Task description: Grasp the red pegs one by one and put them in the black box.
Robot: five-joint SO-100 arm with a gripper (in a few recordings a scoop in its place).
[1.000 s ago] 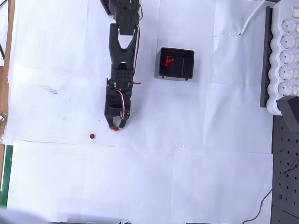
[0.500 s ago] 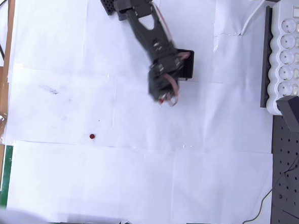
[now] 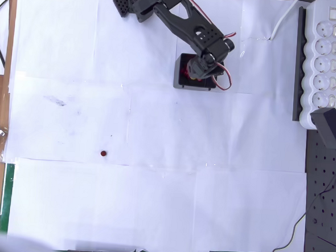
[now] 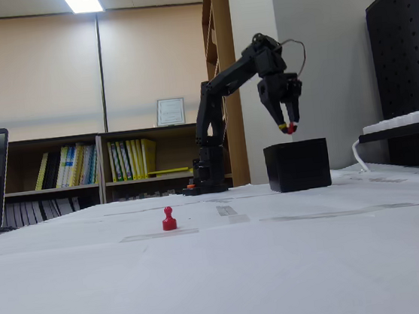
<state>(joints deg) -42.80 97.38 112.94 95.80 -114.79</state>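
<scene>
The arm reaches to about four o'clock from its base; the gripper (image 4: 290, 126) hangs above the black box (image 4: 297, 165), pinching a red peg (image 4: 290, 128). Overhead, other pegs (image 3: 186, 70), apparently several, lie inside; one peg (image 3: 103, 153) stands at six o'clock.

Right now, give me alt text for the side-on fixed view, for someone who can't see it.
A black robot arm holds its gripper above an open black box, with a red peg pinched at its fingertips. Another red peg stands upright alone on the white paper-covered table, nearer the camera and left of the box.
</scene>
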